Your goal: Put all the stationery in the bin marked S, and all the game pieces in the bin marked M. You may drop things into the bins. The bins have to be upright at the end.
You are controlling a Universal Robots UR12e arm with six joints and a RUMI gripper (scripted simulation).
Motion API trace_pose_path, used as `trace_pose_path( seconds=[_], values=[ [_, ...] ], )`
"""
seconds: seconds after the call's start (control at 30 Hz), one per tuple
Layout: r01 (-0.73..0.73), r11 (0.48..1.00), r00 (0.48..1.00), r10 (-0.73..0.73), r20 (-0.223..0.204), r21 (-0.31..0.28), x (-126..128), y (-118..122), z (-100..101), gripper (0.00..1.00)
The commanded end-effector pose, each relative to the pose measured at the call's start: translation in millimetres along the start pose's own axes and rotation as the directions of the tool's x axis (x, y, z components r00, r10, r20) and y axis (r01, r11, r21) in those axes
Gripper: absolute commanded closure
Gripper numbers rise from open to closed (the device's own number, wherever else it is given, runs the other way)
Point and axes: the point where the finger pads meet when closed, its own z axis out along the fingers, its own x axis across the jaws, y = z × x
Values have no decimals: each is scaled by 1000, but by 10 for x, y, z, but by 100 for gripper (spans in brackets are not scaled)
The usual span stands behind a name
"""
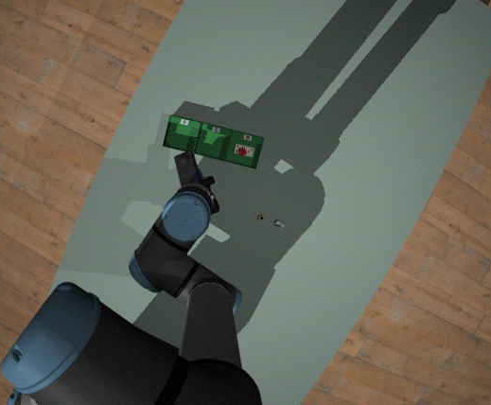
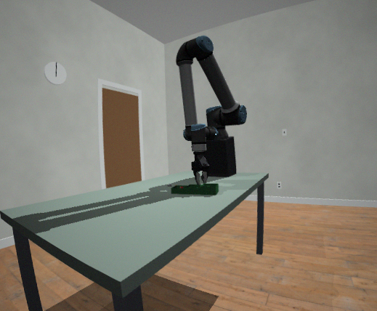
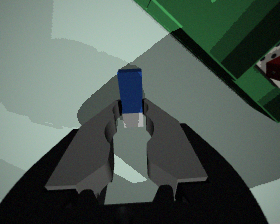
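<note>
Your gripper [image 3: 131, 111] is clamped on a blue eraser [image 3: 130, 98] with a white end. The labels on the green bins [image 1: 213, 142] are too blurry to read.

No lettering can be read: the three bins [image 1: 213, 141] each carry a small white tag [image 1: 247, 137] on the rim (too blurred in the top view to make out any letter).

We see an arm [image 2: 213, 78] of dark grey, near-black tubes with rounded blue caps at the joints, standing on a black box base [image 2: 222, 157]. Above the gripper [image 3: 131, 116] sits a pale grey ring; its two fingers are matte grey wedges with scooped inner faces.
</note>
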Motion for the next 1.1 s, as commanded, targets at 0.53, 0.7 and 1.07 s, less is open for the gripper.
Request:
trace_pose_path(
  seconds=[0.53,0.7,1.07],
  values=[
    [0,1000,1000,0,-1,1,2,-3,-4,100],
    [0,1000,1000,0,-1,1,2,-3,-4,100],
    [0,1000,1000,0,-1,1,2,-2,-136,100]
  ],
)
